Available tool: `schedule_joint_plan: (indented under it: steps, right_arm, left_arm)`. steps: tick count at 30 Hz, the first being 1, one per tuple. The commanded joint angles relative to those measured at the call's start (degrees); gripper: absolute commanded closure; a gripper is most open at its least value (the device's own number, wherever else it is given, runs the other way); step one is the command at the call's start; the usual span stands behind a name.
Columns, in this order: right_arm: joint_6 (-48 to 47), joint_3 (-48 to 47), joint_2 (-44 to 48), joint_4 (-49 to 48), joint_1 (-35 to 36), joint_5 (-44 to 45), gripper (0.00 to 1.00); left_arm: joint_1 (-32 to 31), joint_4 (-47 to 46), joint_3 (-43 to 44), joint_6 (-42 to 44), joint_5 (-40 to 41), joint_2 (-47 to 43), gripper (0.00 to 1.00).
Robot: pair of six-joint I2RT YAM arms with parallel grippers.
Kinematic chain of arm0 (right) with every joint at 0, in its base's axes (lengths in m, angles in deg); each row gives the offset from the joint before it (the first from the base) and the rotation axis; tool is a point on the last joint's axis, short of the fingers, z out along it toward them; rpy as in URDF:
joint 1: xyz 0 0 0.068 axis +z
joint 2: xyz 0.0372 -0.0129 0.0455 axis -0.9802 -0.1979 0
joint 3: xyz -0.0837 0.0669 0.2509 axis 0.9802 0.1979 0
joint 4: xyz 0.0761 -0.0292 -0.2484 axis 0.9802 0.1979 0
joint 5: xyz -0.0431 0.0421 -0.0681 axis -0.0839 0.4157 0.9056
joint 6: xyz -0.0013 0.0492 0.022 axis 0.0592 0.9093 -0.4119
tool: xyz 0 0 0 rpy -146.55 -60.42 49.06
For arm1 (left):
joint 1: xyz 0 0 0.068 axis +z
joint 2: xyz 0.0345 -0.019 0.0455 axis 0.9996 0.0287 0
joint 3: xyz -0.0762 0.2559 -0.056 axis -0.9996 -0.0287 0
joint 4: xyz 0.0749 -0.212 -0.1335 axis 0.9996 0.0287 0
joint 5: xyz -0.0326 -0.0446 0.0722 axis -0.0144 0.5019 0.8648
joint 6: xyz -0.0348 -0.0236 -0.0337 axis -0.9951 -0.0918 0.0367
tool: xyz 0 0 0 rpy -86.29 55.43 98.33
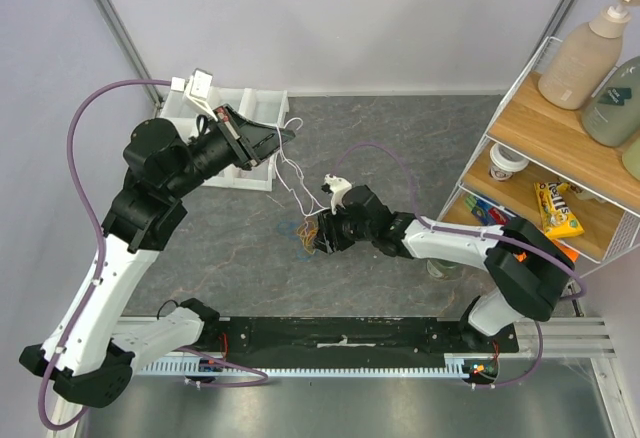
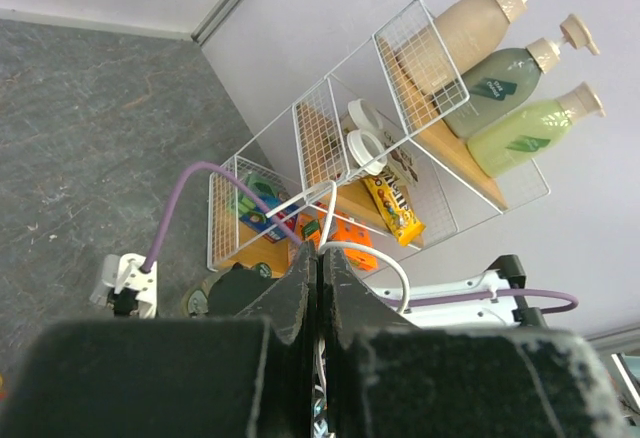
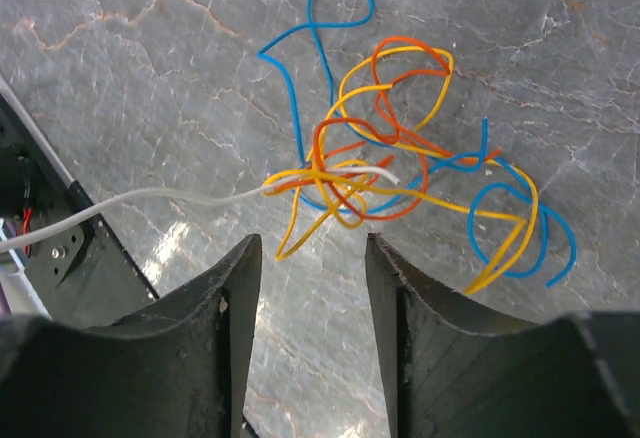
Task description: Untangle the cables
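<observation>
Right wrist: cables (image 3: 345, 193) knotted; left wrist: fingers (image 2: 295, 303) pinching white cable (image 3: 150, 196).

little legible print, all of it on the shelf goods

the yellow candy bag (image 1: 558, 208) on the middle wooden shelf carries dark brown block lettering that looks like "m&m's" from the top camera, though the letters are small and slanted. the dark green bottle (image 2: 497, 85) has a dark teal label patch, and the light green bottle (image 2: 527, 141) a green one; the words on both are too small to read. no numbers or signs can be read.
</observation>
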Motion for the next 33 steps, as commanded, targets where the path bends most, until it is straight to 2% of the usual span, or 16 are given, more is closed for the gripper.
schedule_joint_plan:
  steps: [1,4,10,17,21,25,30,33]
  right_arm:
    - [2.59,1.04,-2.51,-9.74,0.45,3.79,0.52]
    - [2.51,-0.01,-4.27,-10.09,0.45,4.85,0.60]
    - [2.77,-0.46,-4.89,-7.73,0.37,9.94,1.00]
    - [1.02,0.42,-4.01,-1.23,-0.25,18.46,1.00]
    - [0.23,1.65,-2.87,3.00,-2.61,21.90,1.00]
    - [-3.19,1.92,-1.47,5.62,-4.03,19.54,1.00]
    - [-7.59,-0.45,3.62,13.09,-4.12,13.56,0.98]
    - [-10.23,-2.56,7.84,17.23,-4.03,9.53,0.82]
  left_arm:
    - [0.12,-2.82,3.35,-3.24,-0.27,-0.19,0.98]
    - [0.12,-2.82,4.05,-3.42,-0.36,-0.28,0.99]
    - [0.12,-0.19,7.12,-2.89,0.52,-1.33,0.98]
    - [0.03,6.74,17.13,-1.05,4.30,-3.10,0.98]
    - [0.12,14.99,31.61,4.74,5.53,0.93,0.98]
    - [0.12,22.65,43.94,10.64,8.16,6.21,0.98]
    - [0.03,23.28,41.77,11.61,12.81,5.87,0.98]
    - [0.12,23.19,36.85,11.26,17.73,5.17,0.98]
